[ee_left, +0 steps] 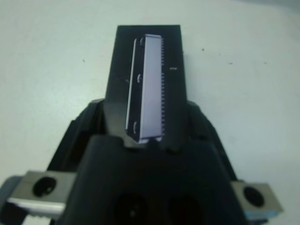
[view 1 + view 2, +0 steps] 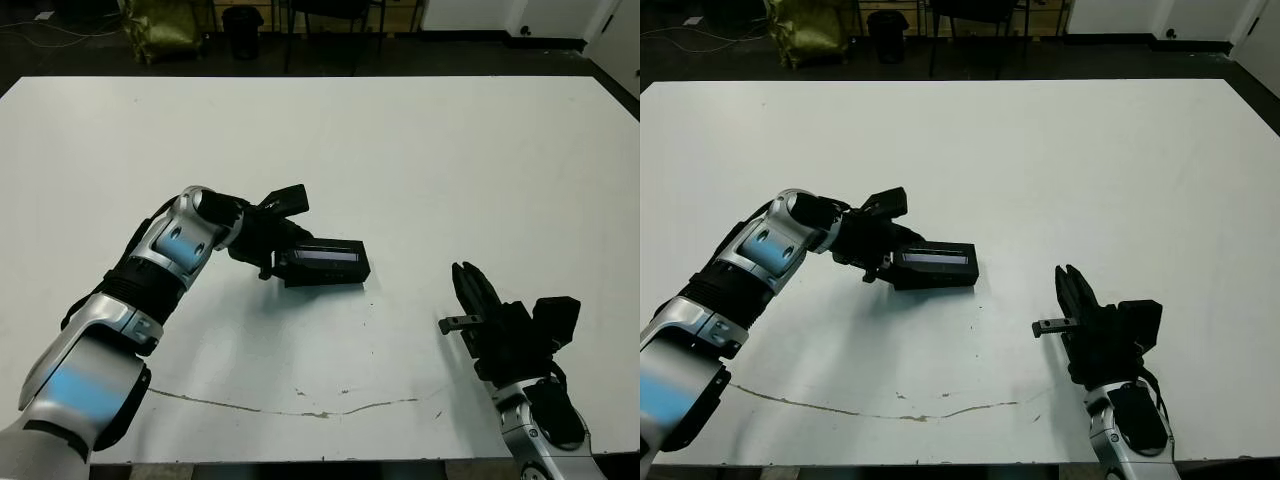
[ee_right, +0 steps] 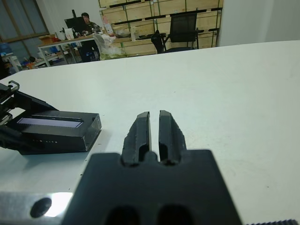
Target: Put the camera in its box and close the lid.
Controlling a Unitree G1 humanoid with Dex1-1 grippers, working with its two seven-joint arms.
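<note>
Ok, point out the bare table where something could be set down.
Free: the whole far half of the table beyond the closed box, and the gap between the box and the right hand. Crowded: the near left, where the left hand sits at the box's end.

I saw the white table filling most of the frame. The closed black box, its lid with the grey strip on top, lay flat on it just left of centre. A thin dark crack ran along the lower edge.
</note>
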